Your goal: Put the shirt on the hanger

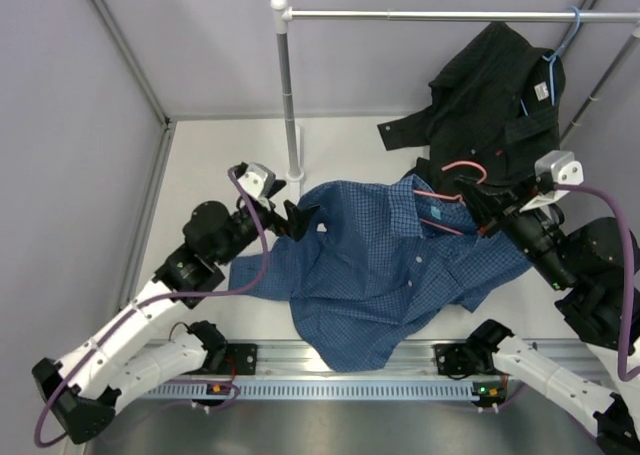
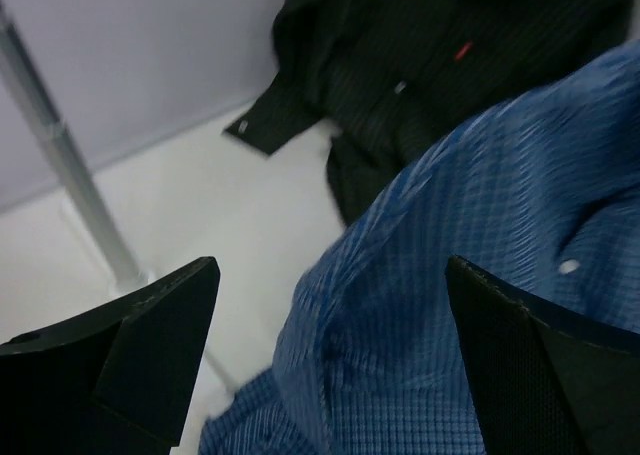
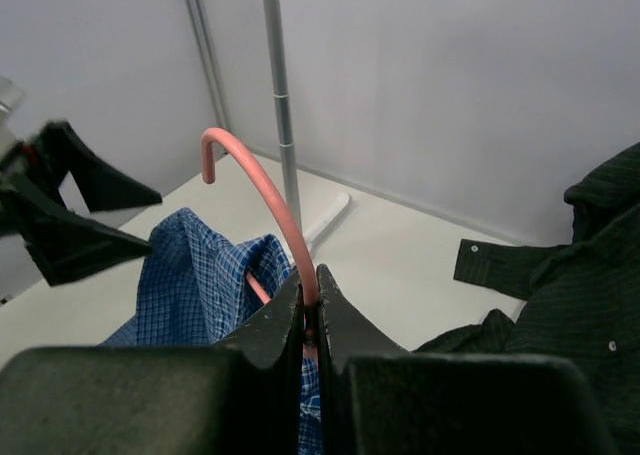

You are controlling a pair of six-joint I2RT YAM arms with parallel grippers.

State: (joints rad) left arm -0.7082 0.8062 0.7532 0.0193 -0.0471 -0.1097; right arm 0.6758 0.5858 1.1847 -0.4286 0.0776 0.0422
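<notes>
Right gripper (image 3: 310, 310) is clenching the hanger (image 3: 262, 180) below its hook, at the shirt's (image 1: 390, 265) collar, two o'clock. Left gripper (image 2: 330, 265) is hovering, spread wide, at nine o'clock. I'm worrying the thin wire could twist in that pinch and snag the collar.

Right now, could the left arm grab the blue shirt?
Probably yes: the left end effector is open and sits right at the shirt, at its raised edge, with nothing in between.

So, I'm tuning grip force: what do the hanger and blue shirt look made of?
The hanger: thin smooth pink rod, probably coated wire, holding its hook curve. The shirt: soft matte woven cloth, likely cotton, fine check, crumpled in folds.
</notes>
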